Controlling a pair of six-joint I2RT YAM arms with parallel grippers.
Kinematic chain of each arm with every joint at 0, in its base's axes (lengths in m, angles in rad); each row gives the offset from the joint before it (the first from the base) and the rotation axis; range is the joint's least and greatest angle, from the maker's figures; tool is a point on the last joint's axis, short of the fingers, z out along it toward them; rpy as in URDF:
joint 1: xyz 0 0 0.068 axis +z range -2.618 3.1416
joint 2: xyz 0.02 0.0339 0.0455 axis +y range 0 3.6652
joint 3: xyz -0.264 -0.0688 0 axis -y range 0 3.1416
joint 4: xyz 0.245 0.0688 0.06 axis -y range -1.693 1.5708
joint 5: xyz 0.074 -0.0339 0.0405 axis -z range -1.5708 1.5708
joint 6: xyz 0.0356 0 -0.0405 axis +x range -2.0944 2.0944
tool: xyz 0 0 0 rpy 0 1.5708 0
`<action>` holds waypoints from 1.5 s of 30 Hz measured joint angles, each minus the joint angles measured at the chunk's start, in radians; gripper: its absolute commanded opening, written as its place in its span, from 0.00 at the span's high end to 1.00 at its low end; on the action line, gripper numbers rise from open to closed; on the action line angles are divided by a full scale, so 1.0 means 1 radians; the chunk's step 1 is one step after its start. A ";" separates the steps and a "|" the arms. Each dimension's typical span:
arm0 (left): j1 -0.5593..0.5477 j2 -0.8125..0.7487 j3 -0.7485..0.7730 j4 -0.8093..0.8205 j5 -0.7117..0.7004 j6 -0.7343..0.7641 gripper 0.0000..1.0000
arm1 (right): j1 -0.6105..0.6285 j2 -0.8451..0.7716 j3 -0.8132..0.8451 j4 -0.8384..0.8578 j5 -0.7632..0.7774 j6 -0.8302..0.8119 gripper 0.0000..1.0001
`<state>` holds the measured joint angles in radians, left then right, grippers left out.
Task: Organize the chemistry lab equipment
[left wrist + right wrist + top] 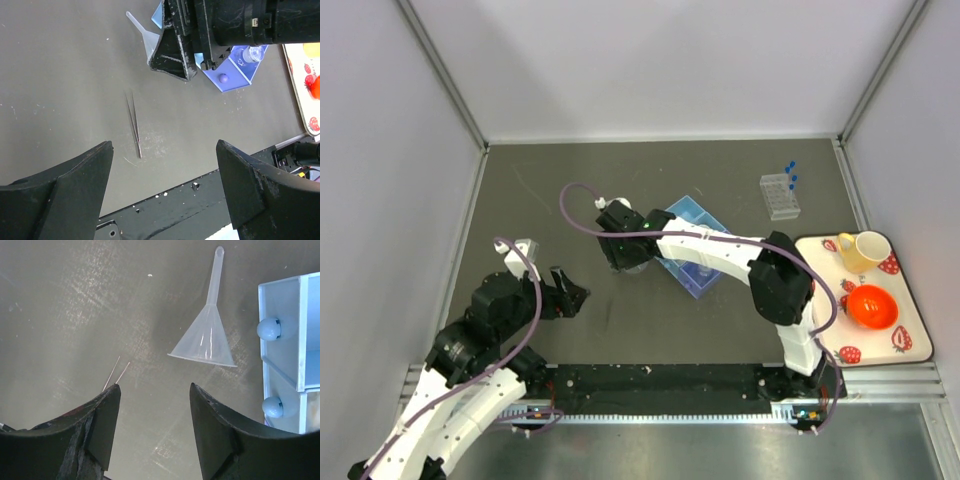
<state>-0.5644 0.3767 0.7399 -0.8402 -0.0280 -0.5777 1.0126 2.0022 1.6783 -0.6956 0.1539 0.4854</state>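
Funnel lies on its side on the worktop just ahead of the right jaws, nearer their right-hand jaw, with its stem pointing away from them. Those jaws stand wide apart and grip nothing. Beside the left-hand jaw, two thin tips of the tweezers peek out; the rest is hidden behind that jaw. Off to the right, a blue box with two round knobs is cut off by the frame edge.

The left jaws are likewise spread wide and empty. The tweezers show whole ahead of them, nearer the left-hand jaw. Farther ahead, the right arm covers most of the funnel and part of the box; something clear in the box is too blurred to name. From above, the funnel cannot be made out. The rack with blue-capped tubes stands well apart from both pairs of jaws.
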 measured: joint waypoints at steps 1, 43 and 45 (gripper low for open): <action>0.000 -0.002 0.000 0.000 0.005 0.000 0.11 | 0.000 0.004 0.001 0.000 0.000 0.010 0.40; 0.000 -0.039 0.000 -0.002 0.058 0.005 0.10 | -0.027 0.135 0.006 0.029 0.144 0.196 0.89; 0.000 -0.039 0.000 -0.002 0.058 0.005 0.11 | -0.028 0.135 0.006 0.029 0.155 0.195 0.92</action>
<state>-0.5644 0.3382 0.7403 -0.8425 0.0299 -0.5728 0.9848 2.1372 1.6848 -0.6662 0.3088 0.6804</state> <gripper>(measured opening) 0.896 0.129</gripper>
